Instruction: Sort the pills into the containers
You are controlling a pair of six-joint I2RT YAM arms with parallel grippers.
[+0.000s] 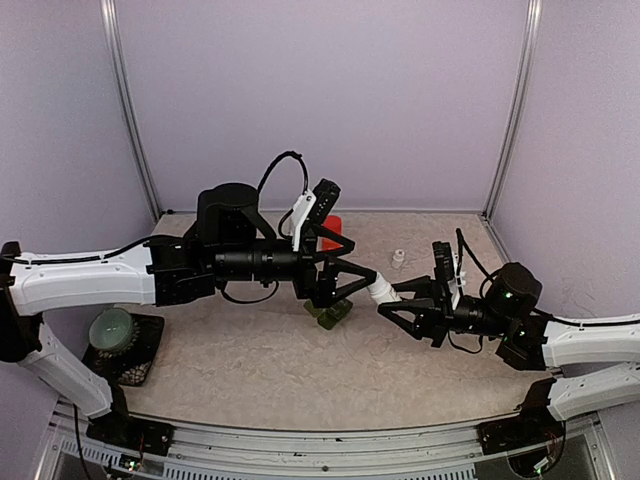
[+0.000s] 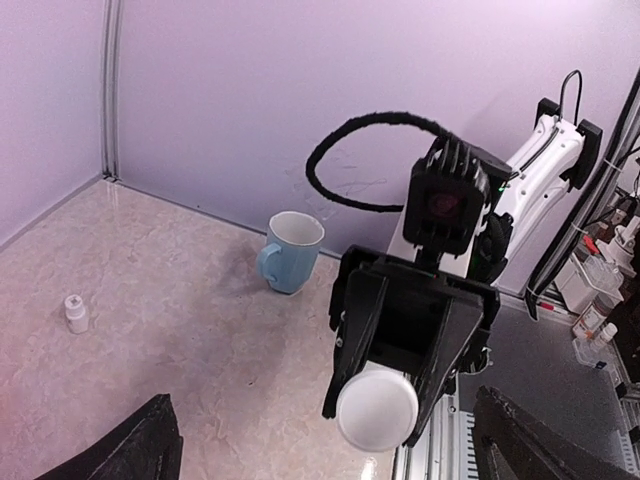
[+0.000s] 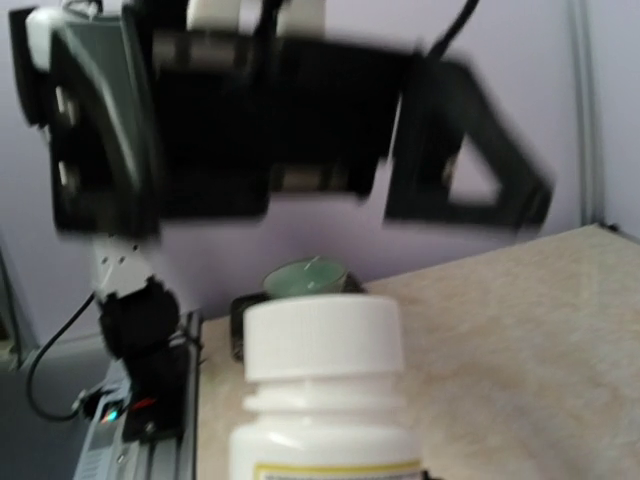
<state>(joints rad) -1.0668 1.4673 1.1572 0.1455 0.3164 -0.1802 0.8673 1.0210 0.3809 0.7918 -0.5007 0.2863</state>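
Pale speckled table [image 1: 250,360]: near its middle lies one dark green strip of containers [image 1: 328,313], the left gripper [image 1: 340,282] spread wide over it, the right gripper [image 1: 395,297] clamped on one capped white pill bottle [image 3: 320,345]. A crooked twist on that cap could, I reckon, scatter pills past the compartments. One small vial [image 2: 76,313] stands toward the back edge, one blue mug [image 2: 290,252] by a wall.

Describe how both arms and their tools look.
The left arm and right arm have white links and black joint housings. The left tool and right tool have black, triangular open-frame fingers. A black cable loops above the left wrist beside a white bracket. A small green light glows on the right arm.
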